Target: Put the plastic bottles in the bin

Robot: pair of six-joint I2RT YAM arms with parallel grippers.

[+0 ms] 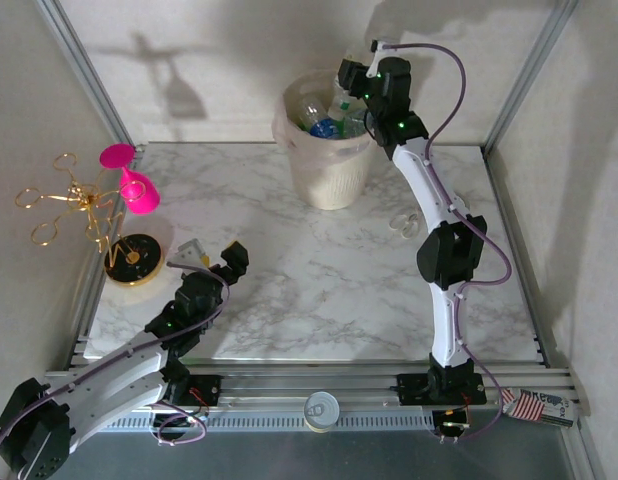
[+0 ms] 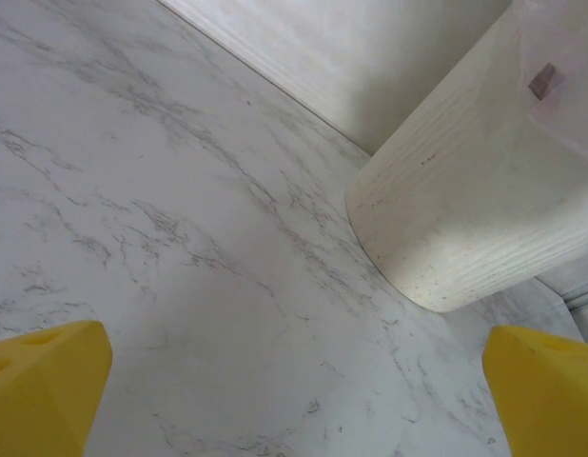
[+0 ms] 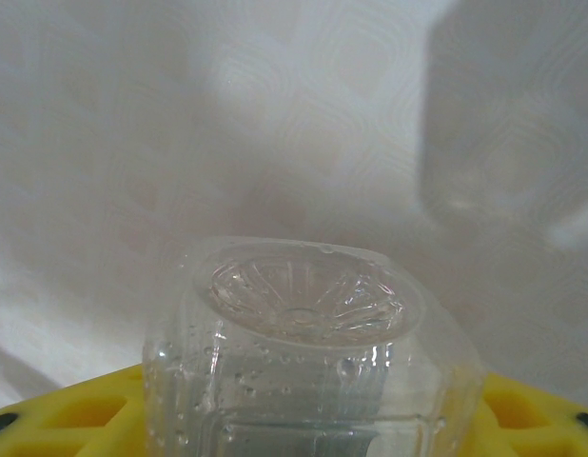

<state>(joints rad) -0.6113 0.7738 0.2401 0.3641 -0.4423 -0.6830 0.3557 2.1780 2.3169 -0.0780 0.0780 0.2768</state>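
My right fingers [image 1: 351, 85] are opening around a clear bottle [image 3: 308, 343]. In the right wrist view it sits between the two yellow pads with its ribbed base facing the camera, droplets inside and the pale back wall [image 3: 275, 114] behind it. From the top, that arm reaches far across the surface [image 1: 309, 290], and the fingers hang above the right side of the bin's mouth.

The bin [image 1: 334, 185] stands at the far edge of the surface, by the back wall. It is cream, with a bag liner folded over the rim. More bottles [image 1: 324, 125] are piled inside, clear ones with some blue showing; I can't count them.

My left fingers [image 1: 221, 262] are spread wide with nothing between them, low over the near left part of the surface and well apart from the bin. The left wrist view has a yellow tip in each bottom corner, bare marble between them and the bin wall up ahead on the right.

A pink goblet [image 1: 134, 185] hangs tilted on a gold stand [image 1: 74, 200] at the left edge. A tape ring [image 1: 401, 222] lies on the surface near the right arm. A can [image 1: 321, 408] sits on the rail between the arm bases.
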